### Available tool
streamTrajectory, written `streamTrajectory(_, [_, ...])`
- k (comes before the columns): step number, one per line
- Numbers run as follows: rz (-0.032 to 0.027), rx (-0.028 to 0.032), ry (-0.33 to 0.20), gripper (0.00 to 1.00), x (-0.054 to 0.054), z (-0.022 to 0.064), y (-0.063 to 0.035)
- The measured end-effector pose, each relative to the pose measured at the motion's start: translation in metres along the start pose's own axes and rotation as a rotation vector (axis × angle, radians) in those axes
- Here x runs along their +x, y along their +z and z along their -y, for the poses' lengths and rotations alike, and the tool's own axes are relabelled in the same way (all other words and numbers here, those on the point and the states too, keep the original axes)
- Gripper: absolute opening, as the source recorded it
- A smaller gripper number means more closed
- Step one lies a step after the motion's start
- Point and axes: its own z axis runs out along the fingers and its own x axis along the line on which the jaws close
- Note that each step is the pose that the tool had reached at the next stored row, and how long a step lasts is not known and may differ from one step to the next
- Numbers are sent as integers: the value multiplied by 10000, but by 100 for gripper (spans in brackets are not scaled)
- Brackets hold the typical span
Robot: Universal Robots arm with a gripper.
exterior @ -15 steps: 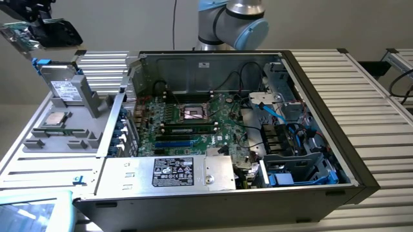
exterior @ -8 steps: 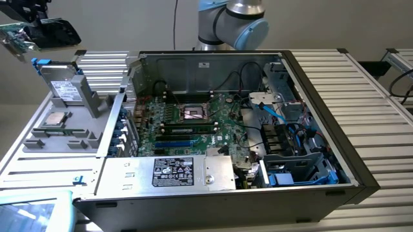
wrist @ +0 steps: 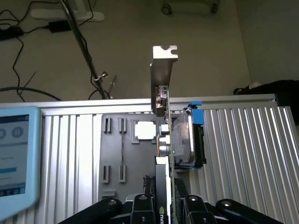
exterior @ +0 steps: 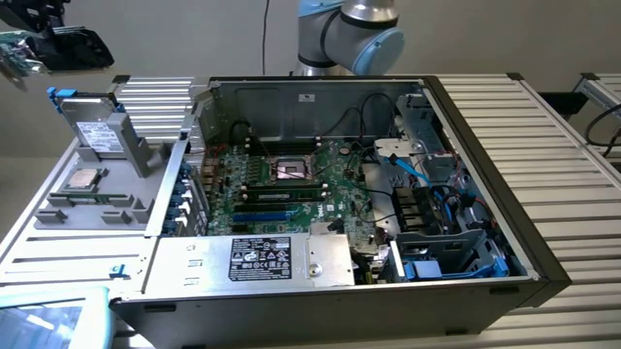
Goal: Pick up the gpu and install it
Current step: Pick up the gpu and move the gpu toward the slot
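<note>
While the open computer case point(exterior: 262, 109) holds a motherboard point(exterior: 335, 174) with memory sticks point(exterior: 281, 195) seated, and the grey tray point(exterior: 58, 218) beside it carries an upright drive point(exterior: 100, 134) and a flat processor point(exterior: 83, 179), the gpu point(exterior: 14, 62) hangs high at the exterior view's left, well apart from the case. The wrist view shows the card edge-on, clamped in the gripper point(wrist: 167, 203), with its black cooler, green board and silver bracket point(wrist: 163, 79).
</note>
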Motion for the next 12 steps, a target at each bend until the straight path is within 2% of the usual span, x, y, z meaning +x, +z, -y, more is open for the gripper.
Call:
streamTrajectory(1, [-37,-126,24,29,-1,2,0])
streamTrajectory(2, [-122,-180,59,29,-7,2,0])
streamTrajectory(3, [-261,-208,103,29,-14,2,1])
streamTrajectory(5, [-613,-243,215,29,-24,1,2])
streamTrajectory(6, [-742,-245,255,29,-29,1,3])
streamTrajectory(12, [-753,-264,260,29,-29,1,3])
